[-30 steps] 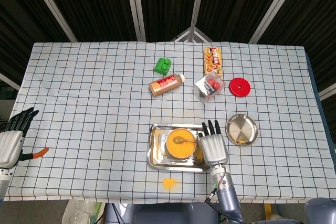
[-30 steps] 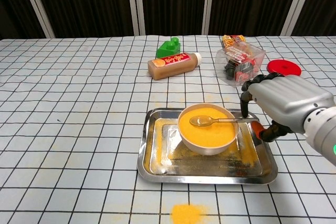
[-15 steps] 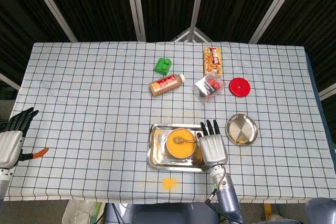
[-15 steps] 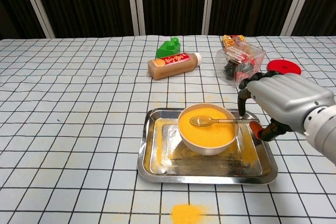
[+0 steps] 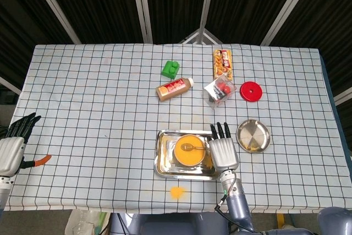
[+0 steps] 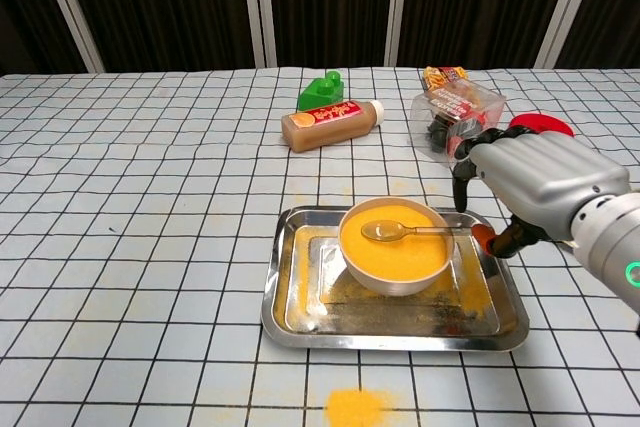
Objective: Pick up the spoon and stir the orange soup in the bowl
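- spoon (image 6: 405, 231) lies across the bowl (image 6: 394, 247), scoop end in the soup (image 6: 385, 252), handle pointing right over the rim
- bowl sits in the tray (image 6: 300, 319); lots of bare cloth left of the tray
- right hand (image 6: 530, 187) hangs just right of the bowl, fingers (image 6: 462, 183) apart and hooked down, holding nothing, thumb close by the handle tip
- left hand (image 5: 12, 144) is way left of the tray at the table edge, fingers spread, holding nothing
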Robot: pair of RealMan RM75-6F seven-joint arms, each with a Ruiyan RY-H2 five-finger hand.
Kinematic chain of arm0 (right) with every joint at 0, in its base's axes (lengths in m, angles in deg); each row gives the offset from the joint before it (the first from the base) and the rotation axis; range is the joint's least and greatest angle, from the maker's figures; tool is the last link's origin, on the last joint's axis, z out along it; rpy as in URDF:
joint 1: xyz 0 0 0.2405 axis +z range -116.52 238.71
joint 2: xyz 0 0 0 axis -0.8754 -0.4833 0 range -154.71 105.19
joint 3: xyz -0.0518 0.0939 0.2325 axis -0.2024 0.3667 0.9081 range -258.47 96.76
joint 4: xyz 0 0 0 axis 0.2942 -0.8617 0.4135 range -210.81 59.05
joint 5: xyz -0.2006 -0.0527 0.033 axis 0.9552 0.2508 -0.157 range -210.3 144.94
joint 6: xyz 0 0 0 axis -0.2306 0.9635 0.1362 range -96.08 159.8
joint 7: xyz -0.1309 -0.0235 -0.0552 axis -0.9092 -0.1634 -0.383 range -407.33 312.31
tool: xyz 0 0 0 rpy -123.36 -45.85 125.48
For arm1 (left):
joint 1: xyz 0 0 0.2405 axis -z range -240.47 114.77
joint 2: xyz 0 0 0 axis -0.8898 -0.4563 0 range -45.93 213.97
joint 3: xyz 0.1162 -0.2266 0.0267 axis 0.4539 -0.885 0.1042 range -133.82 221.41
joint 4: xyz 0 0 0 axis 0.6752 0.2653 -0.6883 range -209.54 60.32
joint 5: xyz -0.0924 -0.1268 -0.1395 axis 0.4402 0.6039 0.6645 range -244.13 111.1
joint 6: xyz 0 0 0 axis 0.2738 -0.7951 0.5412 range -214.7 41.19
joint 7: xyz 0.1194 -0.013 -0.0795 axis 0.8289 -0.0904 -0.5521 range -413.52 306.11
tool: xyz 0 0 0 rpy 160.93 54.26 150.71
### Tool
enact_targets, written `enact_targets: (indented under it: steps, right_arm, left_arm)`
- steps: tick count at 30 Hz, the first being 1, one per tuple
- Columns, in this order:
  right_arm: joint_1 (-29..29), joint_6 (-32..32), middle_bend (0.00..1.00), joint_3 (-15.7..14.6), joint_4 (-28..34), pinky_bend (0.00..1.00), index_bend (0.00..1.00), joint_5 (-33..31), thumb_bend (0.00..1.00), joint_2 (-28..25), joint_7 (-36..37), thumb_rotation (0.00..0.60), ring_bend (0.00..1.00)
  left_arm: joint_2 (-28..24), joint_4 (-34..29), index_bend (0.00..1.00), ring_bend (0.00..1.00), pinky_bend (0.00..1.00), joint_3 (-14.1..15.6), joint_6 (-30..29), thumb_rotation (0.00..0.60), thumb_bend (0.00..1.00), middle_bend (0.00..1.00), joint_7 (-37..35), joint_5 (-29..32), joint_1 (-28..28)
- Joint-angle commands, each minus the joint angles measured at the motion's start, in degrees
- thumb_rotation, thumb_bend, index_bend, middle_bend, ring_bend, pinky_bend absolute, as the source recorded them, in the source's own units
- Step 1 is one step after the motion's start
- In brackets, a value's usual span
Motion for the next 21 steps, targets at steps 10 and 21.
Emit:
enact_targets:
  steps: [10, 21]
  right_arm:
    - [-0.2, -0.1, 0.14, -0.4, -0.6, 0.00, 0.45, 0.1, 0.50, 1.0, 0.2, 0.600, 0.00]
    - [0.0, -0.7, 0.14, 0.3, -1.6, 0.00, 0.48, -0.3, 0.50, 2.0, 0.7, 0.600, 0.00]
  left_arm:
    - [0.0, 0.0, 0.00, 0.00, 0.00, 0.0, -0.1, 0.600, 0.00, 0.00, 0.0, 0.0, 0.0]
    - [0.0, -0.1, 0.00, 0.00, 0.00, 0.0, 0.0, 0.600, 0.00, 0.00, -0.1, 0.0, 0.0]
